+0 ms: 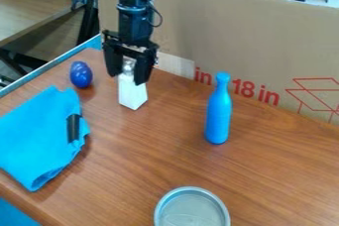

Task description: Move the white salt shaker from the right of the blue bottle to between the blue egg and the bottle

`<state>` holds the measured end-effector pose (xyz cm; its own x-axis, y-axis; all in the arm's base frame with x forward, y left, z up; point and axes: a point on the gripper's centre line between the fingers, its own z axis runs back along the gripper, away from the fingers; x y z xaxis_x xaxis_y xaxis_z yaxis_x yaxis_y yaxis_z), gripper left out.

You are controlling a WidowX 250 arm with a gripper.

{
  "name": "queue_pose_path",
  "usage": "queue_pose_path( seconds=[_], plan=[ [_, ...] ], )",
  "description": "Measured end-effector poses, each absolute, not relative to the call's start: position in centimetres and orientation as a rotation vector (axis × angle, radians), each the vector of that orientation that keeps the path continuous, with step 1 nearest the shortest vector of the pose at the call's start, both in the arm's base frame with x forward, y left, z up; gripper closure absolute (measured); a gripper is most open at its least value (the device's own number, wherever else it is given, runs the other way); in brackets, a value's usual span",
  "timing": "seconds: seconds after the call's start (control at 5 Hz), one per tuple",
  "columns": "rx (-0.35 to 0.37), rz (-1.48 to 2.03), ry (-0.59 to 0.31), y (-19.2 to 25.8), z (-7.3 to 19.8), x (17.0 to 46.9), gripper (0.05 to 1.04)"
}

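Note:
The black gripper (127,75) hangs at the upper left, pointing down, its two fingers apart on either side of the silver top of a white shaker (132,93). The shaker stands upright on the brown table (152,155), its top partly hidden by the gripper. Left of it lies a dark blue egg-shaped object (81,75). Farther right, a blue bottle (218,111) stands upright. A bright blue cloth (36,138) lies folded at the left, with a small black object (73,128) on its right edge. Near the front edge is a round grey metal dish (160,215).
A large cardboard panel (258,36) with red print stands along the table's back edge, behind the shaker and bottle. A blue rail (49,65) runs along the table's upper-left edge. Other desks with cables and clutter are behind.

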<state>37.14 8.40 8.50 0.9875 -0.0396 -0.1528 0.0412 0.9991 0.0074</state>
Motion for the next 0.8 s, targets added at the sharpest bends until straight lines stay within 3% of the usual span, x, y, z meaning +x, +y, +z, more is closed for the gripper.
queue_pose_path(
  seconds=[0.2, 0.4, 0.8],
  plan=[
    [0.016, -0.045, 0.073, 8.1, 13.0, 36.8, 0.079],
    [0.035, -0.074, 0.031, 7.4, 16.9, 32.9, 0.081],
    [0.045, -0.244, 0.103, 2.1, 19.4, 24.4, 0.081]
  ],
)
